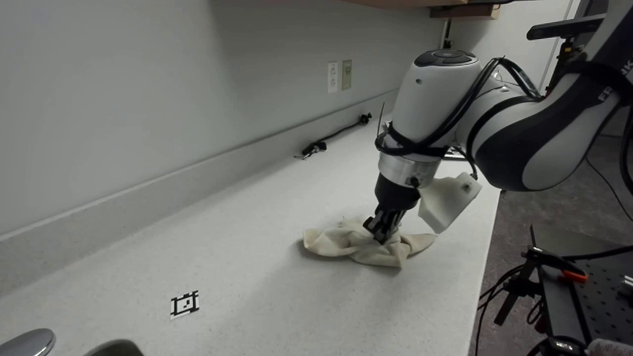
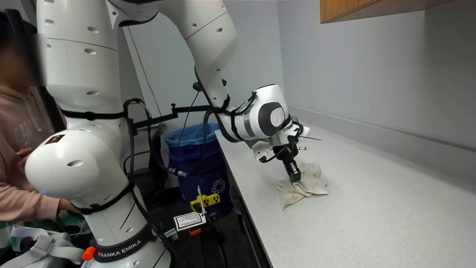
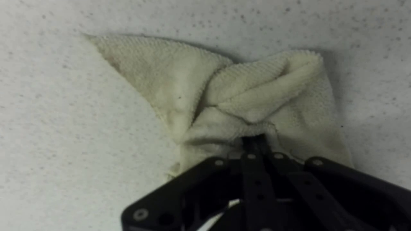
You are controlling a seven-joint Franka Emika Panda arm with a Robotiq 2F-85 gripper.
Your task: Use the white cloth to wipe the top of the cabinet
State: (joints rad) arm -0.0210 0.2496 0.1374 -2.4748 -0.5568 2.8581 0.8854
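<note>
The off-white cloth (image 1: 336, 242) lies crumpled on the pale speckled cabinet top (image 1: 237, 277). In an exterior view it shows as a bunched heap on the same top (image 2: 372, 223), with the cloth (image 2: 314, 184) spread to both sides of the fingers. My gripper (image 1: 381, 233) points down at a tilt, its fingertips pressed into the middle of the cloth. In the wrist view the fingers (image 3: 256, 144) are close together and the cloth (image 3: 253, 86) folds around their tips. The gripper looks shut on the cloth; the very tips are hidden in the folds.
A black cable with a clip (image 1: 314, 148) lies near the back wall. A printed marker (image 1: 185, 304) lies on the top, with a metal fixture (image 1: 29, 343) at its near corner. An overhead cupboard (image 2: 349, 9) hangs above. A blue bin (image 2: 197, 160) stands beyond the edge.
</note>
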